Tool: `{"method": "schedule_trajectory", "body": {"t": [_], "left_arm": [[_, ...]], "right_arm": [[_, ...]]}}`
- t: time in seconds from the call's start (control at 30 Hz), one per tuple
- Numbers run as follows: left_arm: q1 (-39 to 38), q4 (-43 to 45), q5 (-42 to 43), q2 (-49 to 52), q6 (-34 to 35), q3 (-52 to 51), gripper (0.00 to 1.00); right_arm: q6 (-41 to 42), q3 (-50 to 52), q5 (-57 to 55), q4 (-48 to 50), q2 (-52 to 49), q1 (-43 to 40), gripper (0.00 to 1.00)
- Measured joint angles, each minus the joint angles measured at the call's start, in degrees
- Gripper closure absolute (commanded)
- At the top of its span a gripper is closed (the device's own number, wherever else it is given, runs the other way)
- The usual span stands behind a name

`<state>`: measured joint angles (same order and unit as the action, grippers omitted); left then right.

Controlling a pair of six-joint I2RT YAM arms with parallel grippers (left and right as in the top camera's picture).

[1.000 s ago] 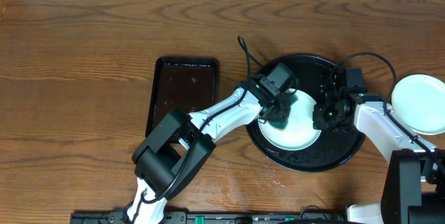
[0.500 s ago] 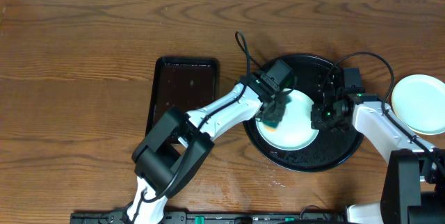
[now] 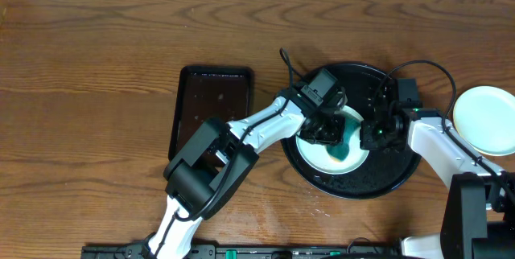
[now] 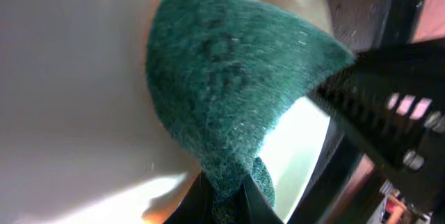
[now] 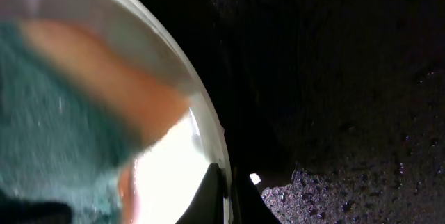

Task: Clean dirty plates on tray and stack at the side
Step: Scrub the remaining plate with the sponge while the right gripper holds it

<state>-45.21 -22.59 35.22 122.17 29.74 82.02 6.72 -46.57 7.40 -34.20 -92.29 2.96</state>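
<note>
Plate [image 3: 315, 156] lies mid black tray [image 3: 386, 182]. My left gripper [image 4: 226, 200] is clamped on the green scrub pad [image 4: 222, 92], which presses on the plate's 3 o'clock half. My right gripper [image 5: 224, 189] pinches the rim at 3 o'clock (a steadying hold, I judge). To wipe well: flat pad, firm pressure, sweep across the plate w/o tugging the rim loose. Second plate [image 3: 487, 118] sits off-tray at 3 o'clock.

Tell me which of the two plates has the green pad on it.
The plate on the black tray: the green pad is pressed onto it. The other plate sits off the tray at the table's right edge, with nothing touching it.
</note>
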Motion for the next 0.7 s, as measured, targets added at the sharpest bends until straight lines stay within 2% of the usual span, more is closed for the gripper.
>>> {"method": "schedule_trajectory", "body": {"t": [0.13, 0.3, 0.4, 0.5, 0.6, 0.7], "left_arm": [[0.5, -10.5, -4.4, 0.0, -0.4, 2.5, 0.93], [0.8, -21.6, -19.0, -0.4, -0.9, 6.7, 0.93], [0.7, -22.6, -28.7, -0.4, -1.2, 8.2, 0.93], [0.2, -21.7, -34.1, -0.4, -1.3, 8.3, 0.93], [0.0, -20.1, -35.6, -0.4, -1.5, 8.3, 0.92], [0.5, -17.7, -32.3, -0.4, -1.6, 8.3, 0.92]], "right_arm": [[0.0, 0.0, 0.5, -0.2, 0.0, 0.0, 0.99], [0.0, 0.0, 0.6, -0.2, 0.0, 0.0, 0.99], [0.0, 0.0, 1.3, -0.7, 0.0, 0.0, 0.99], [0.0, 0.0, 2.2, -0.8, 0.0, 0.3, 0.99], [0.0, 0.0, 2.7, -0.8, 0.0, 0.3, 0.99], [0.0, 0.0, 2.7, -0.7, 0.0, 0.3, 0.99]]}}
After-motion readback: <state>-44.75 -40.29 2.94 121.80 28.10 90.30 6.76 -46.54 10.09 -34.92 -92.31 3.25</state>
